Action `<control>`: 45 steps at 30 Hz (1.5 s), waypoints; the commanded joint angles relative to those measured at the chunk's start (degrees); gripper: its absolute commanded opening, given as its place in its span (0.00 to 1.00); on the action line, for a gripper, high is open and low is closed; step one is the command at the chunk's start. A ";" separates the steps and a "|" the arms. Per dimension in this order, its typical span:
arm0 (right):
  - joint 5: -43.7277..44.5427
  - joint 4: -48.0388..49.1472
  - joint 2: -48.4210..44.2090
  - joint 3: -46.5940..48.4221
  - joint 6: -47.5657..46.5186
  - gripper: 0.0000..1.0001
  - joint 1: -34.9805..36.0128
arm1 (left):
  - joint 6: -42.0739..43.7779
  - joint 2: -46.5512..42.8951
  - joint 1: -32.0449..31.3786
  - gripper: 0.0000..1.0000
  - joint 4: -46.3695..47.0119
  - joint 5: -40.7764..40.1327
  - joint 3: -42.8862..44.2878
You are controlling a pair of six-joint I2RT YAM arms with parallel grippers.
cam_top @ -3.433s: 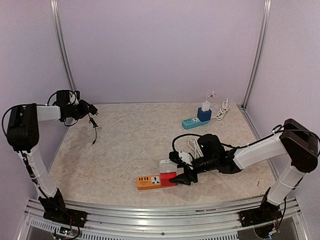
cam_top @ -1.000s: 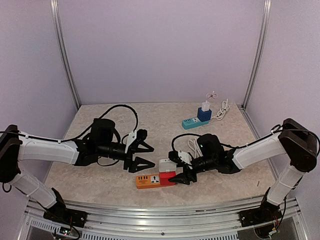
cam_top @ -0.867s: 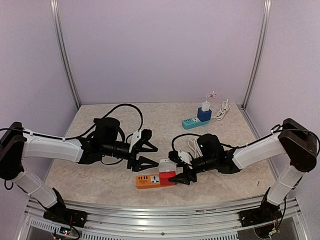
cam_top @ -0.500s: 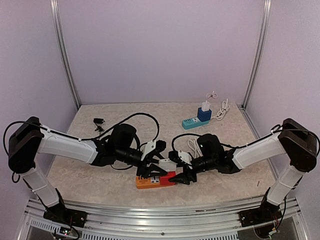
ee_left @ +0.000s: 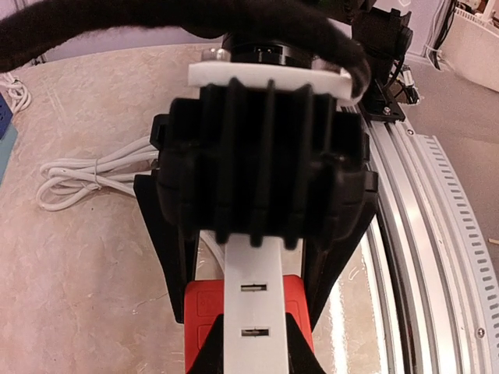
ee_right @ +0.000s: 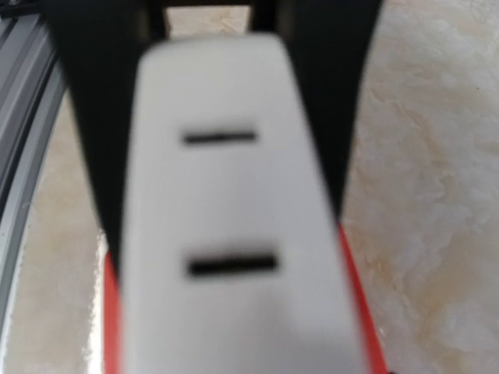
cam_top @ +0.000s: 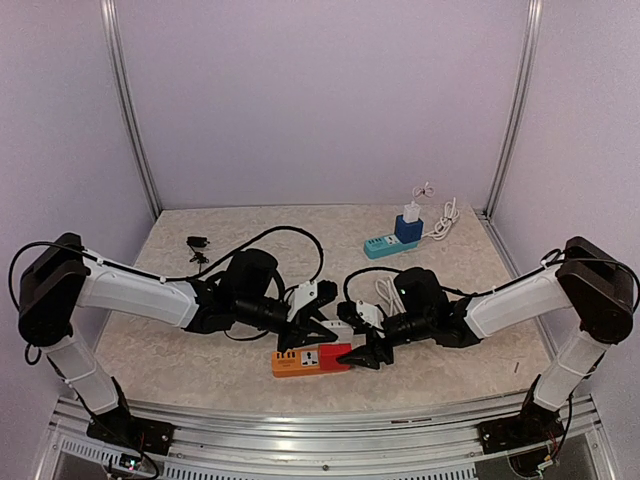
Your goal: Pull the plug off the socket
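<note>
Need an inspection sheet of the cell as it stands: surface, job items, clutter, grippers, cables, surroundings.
Surface: marbled tabletop, flat.
Job's things: orange-red power strip near the front edge; white plug seated on its red end.
Clutter: teal power strip with a blue adapter, back right; small black item, back left, too small to identify.
Grippers: left gripper shut, apparently on the white plug; right gripper appears to clamp the strip's red end.
Cables: white cable coil behind the right gripper; white cable by the teal strip.
Surroundings: lilac walls, aluminium frame posts.
</note>
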 commanded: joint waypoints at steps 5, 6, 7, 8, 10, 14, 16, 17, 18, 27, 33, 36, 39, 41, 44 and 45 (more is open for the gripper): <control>2.44 -3.12 2.42 -0.93 -0.78 0.20 0.47 | -5.03 -2.07 0.62 0.01 2.80 0.81 1.43; 2.43 -3.15 2.51 -0.86 -0.85 0.20 0.47 | -4.58 -2.14 0.61 0.02 3.20 0.97 1.13; 2.44 -3.20 2.59 -0.87 -0.79 0.19 0.47 | -4.04 -2.28 0.33 0.02 3.47 1.17 0.85; 2.41 -3.26 2.60 -0.84 -0.83 0.19 0.44 | -2.75 -2.40 -0.02 0.02 3.67 1.17 0.48; 2.44 -3.28 2.60 -0.86 -0.78 0.19 0.54 | 1.10 -2.96 -1.34 0.02 3.09 0.27 -0.34; 2.53 -3.38 2.69 -0.78 -0.78 0.18 0.48 | 3.95 -3.89 -2.05 0.01 0.77 0.59 -0.81; 2.54 -3.42 2.84 -0.69 -0.78 0.17 0.49 | 4.17 -4.09 -2.07 0.01 -0.34 -0.42 -0.61; 2.53 -3.43 2.86 -0.69 -0.84 0.17 0.52 | 3.71 -4.09 -2.06 0.01 -0.53 -1.15 -0.35; 2.53 -3.47 2.94 -0.53 -0.90 0.17 0.52 | 2.34 -3.96 -1.84 0.00 -0.44 -1.91 0.01; 2.58 -3.74 3.27 -0.40 -0.87 0.16 0.48 | -7.62 -2.06 2.51 0.00 0.28 4.19 3.30; 2.70 -3.82 3.24 -0.41 -0.98 0.16 0.50 | 1.17 -3.95 -1.39 0.00 -0.32 0.33 0.44; 2.66 -3.82 3.17 -0.40 -0.91 0.16 0.48 | 0.39 -3.25 -1.09 0.00 -1.92 -0.39 0.89; 2.70 -3.73 2.97 -0.49 -0.88 0.16 0.48 | -0.22 -3.75 -0.19 0.00 -3.35 -0.98 0.80; 2.62 -3.74 2.95 -0.49 -0.87 0.16 0.48 | -0.70 -4.61 0.91 0.00 -5.09 -1.35 0.84; 2.53 -3.74 2.87 -0.49 -0.83 0.16 0.46 | -1.44 -6.57 2.70 0.00 -6.86 -1.75 -0.12; 2.47 -3.75 2.89 -0.49 -0.79 0.16 0.50 | -1.67 -8.09 3.27 0.00 -7.05 -1.80 -0.75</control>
